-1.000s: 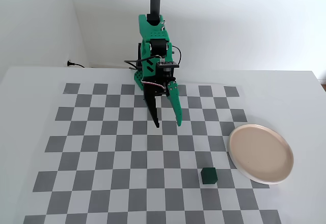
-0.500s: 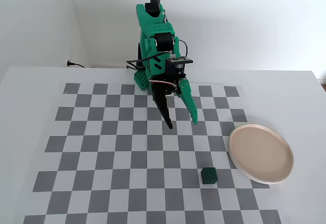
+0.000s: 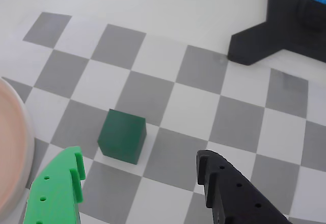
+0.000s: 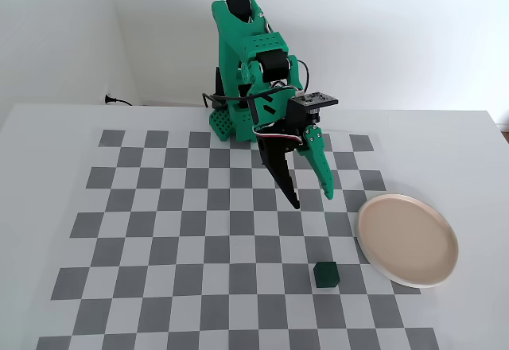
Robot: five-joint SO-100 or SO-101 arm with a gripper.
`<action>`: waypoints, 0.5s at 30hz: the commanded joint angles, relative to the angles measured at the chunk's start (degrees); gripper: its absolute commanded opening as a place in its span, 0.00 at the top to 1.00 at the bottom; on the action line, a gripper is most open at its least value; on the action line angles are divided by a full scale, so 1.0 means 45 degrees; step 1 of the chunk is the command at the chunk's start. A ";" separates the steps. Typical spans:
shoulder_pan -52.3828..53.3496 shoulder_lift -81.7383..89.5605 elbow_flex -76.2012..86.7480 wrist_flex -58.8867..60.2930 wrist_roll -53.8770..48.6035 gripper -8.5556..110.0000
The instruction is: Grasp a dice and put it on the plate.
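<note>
Dice (image 4: 326, 274) sits alone on the checkered mat (image 4: 159, 231), near edge, just left of the plate (image 4: 407, 239) in the fixed view, not touching it. Gripper (image 4: 312, 200) hangs farther back, jaws spread wide and empty. Over the last second it has swung right and nearer, toward the dice: approach under way, grasp not begun. Wrist view alone shows the dice (image 3: 122, 136) lying just ahead of the gap between the jaws.

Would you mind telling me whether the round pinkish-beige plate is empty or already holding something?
Empty. In the fixed view the round pinkish-beige plate is bare, and the small dark green dice sits on the checkered mat beside it.
</note>
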 commanded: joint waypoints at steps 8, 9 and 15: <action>-0.1094 -0.2422 -0.3164 -0.0156 0.0566 0.74; -0.1172 -0.2617 -0.3223 -0.0293 0.0605 0.75; -0.1348 -0.3809 -0.3750 -0.0703 0.0723 0.75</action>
